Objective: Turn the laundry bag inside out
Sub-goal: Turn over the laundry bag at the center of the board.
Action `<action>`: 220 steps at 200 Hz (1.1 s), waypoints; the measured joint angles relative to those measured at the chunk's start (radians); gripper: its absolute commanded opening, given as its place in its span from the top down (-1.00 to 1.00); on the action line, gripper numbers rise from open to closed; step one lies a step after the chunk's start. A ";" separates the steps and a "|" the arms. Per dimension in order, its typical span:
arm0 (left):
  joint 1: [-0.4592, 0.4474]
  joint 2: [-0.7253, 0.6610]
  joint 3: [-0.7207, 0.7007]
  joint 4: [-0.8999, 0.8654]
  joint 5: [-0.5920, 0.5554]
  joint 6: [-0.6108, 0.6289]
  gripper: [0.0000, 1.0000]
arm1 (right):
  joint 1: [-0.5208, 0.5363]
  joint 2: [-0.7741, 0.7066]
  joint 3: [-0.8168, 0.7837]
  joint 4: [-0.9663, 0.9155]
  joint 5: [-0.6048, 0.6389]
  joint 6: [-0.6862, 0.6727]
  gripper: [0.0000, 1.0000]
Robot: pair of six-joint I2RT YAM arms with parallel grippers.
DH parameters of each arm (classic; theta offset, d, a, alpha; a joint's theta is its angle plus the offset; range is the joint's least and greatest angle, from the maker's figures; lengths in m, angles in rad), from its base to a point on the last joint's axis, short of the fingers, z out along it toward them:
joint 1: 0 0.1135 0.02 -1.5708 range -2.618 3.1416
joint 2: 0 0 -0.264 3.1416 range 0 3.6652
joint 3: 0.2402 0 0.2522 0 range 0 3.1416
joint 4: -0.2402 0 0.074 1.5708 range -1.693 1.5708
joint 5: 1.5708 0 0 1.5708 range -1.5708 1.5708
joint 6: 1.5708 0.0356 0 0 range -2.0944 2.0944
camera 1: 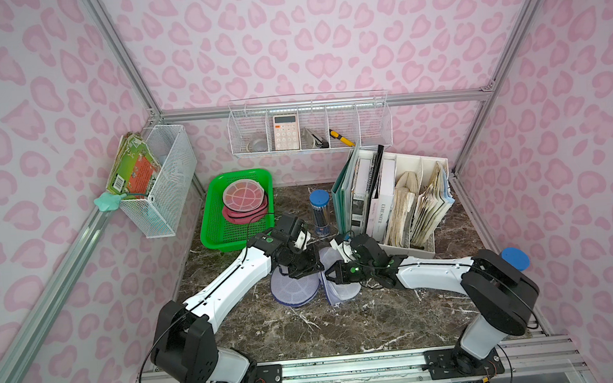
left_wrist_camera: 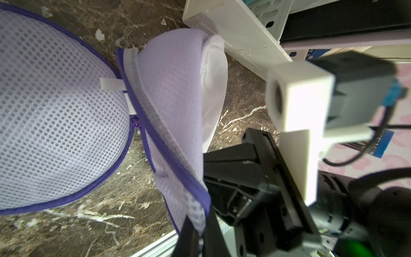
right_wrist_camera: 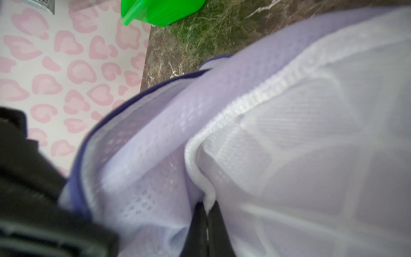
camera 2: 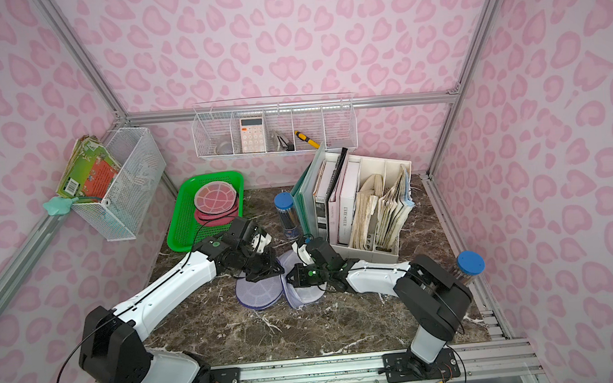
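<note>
The laundry bag (camera 1: pixel 296 289) (camera 2: pixel 259 294) is a lavender mesh clamshell with purple zip trim, lying unzipped mid-table on the marble. One half lies domed (left_wrist_camera: pixel 55 124); the other half (camera 1: pixel 342 290) stands folded up between my arms. My left gripper (camera 1: pixel 319 268) (left_wrist_camera: pixel 199 224) is shut on the purple zip edge (left_wrist_camera: pixel 178 160) of that raised half. Facing it close by, my right gripper (camera 1: pixel 328 275) (right_wrist_camera: pixel 207 213) is shut on a white inner seam (right_wrist_camera: pixel 233 106) of the same half. The bag's white lining (right_wrist_camera: pixel 311 155) fills the right wrist view.
A green tray (camera 1: pixel 223 240) with pink round bags sits at the back left. A file organizer (camera 1: pixel 425 250) of books stands at the back right, near the bag. A blue-lidded pencil tube (camera 1: pixel 321 213) stands between them. Wire baskets (camera 1: pixel 164 181) hang on the walls.
</note>
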 measured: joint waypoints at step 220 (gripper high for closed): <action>-0.001 0.037 0.070 -0.095 0.033 0.028 0.76 | -0.040 -0.105 -0.089 -0.063 0.072 0.014 -0.28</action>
